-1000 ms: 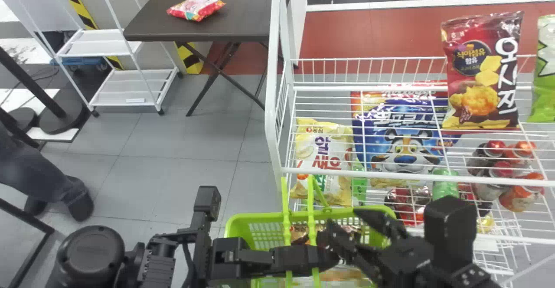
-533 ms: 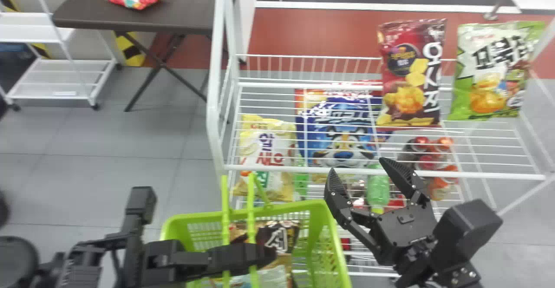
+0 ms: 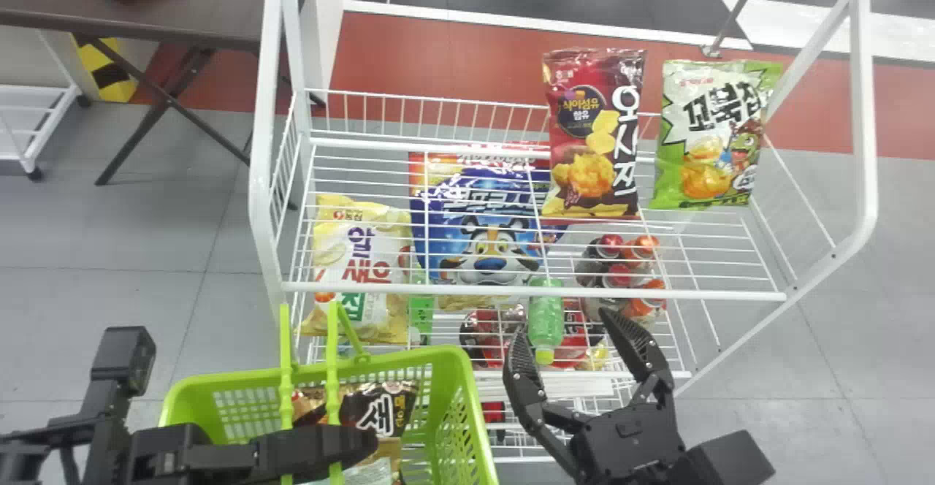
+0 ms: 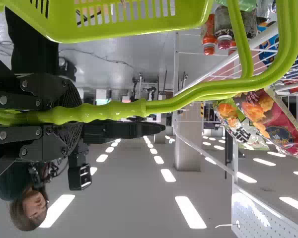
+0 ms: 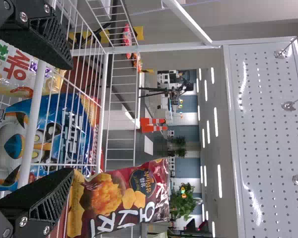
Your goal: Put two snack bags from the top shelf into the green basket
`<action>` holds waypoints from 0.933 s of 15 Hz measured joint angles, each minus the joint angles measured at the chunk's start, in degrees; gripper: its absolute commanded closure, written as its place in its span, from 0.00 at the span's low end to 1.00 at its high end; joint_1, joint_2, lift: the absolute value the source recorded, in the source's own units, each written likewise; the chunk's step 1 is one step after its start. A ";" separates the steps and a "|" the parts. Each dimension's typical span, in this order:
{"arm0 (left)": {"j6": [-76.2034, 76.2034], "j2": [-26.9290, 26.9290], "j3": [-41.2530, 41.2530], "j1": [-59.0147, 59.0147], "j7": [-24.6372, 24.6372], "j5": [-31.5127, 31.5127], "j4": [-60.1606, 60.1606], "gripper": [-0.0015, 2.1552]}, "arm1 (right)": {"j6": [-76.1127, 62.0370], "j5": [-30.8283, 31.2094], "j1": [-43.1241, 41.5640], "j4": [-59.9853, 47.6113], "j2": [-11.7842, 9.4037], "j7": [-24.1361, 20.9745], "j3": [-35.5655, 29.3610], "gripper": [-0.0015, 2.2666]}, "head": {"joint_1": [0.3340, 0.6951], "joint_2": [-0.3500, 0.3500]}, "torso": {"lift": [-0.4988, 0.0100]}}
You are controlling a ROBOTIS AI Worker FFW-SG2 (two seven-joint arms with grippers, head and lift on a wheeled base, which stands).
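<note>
Gone off to the right with the right gripper [image 3: 562,324] since the earlier frame, from over the green basket [image 3: 480,406] to the near side of the top shelf [image 3: 694,294]. Open wide, with nothing between the fingers [image 5: 44,39]. To the near left, closed on the basket handle [image 4: 179,101] with the left gripper [image 4: 79,116]. Inside the basket, with a dark bag [image 3: 387,408]. Farther off, on the top shelf, look for the red bag [image 3: 593,134] and, to its right, the green bag [image 3: 712,134], both standing up. Likely light, puffy, soft and slippery, with chips easy to crush. Best to pinch the red bag by both sides around the middle, gently, then lift straight up.
</note>
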 measured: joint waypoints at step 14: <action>0.00 -0.23 -0.06 0.03 0.19 0.00 -0.20 0.99 | 0.28 -1.23 0.54 0.25 0.00 0.01 -2.30 0.04 | 1.00 0.15 | 0.98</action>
